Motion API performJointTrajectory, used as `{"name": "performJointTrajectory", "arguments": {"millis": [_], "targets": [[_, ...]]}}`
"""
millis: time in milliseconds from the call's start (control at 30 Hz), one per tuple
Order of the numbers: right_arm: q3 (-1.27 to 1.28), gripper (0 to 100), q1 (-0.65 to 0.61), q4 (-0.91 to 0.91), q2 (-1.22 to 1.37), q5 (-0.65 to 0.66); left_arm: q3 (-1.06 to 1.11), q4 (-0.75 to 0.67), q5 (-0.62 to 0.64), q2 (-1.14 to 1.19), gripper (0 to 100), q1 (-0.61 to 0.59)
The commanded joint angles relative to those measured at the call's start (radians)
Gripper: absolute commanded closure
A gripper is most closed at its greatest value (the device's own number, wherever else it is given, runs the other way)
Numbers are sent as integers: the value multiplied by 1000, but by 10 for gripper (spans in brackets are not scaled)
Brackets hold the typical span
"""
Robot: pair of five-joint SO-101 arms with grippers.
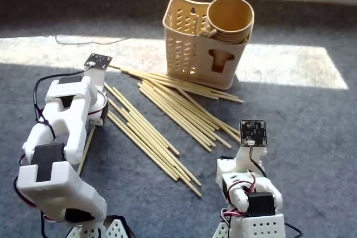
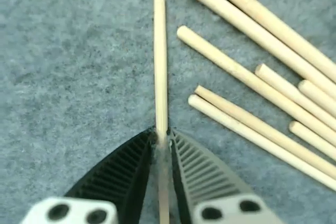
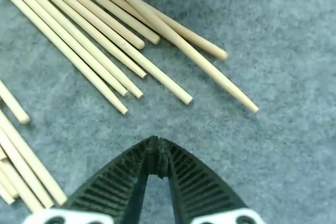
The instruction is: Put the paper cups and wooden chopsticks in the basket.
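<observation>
The left gripper (image 2: 161, 132) was clamped on one wooden chopstick (image 2: 160, 61), pale, thin and round, probably to carry it alone; the right gripper (image 3: 156, 153) hung with jaws together on nothing; farther, loose chopsticks (image 1: 162, 132) lay fanned on the carpet (image 1: 301, 137); beyond stood the basket (image 1: 187, 54), with stacked paper cups (image 1: 230, 18) already inside.

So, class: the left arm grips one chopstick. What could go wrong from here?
The left gripper holds the chopstick only at the tips of its fingers; it may swivel or slip when lifted. The paper cups fill one side of the basket, so the stick could catch on them or the rim.
</observation>
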Motion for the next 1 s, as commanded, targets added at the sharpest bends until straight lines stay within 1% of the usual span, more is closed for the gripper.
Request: {"name": "performJointTrajectory", "arguments": {"millis": [0,233,500,567,700,967], "targets": [[150,994,8,10,-4,-2,-15,-2,8,-76,995,-58],[150,994,8,10,-4,-2,87,0,12,-295,995,-70],[150,994,8,10,-4,-2,39,152,15,-544,995,-67],[150,994,8,10,-4,-2,13,180,35,-593,995,-64],[150,994,8,10,-4,-2,-58,189,98,-638,995,-51],[150,994,8,10,-4,-2,-156,190,176,-645,995,61]]}}
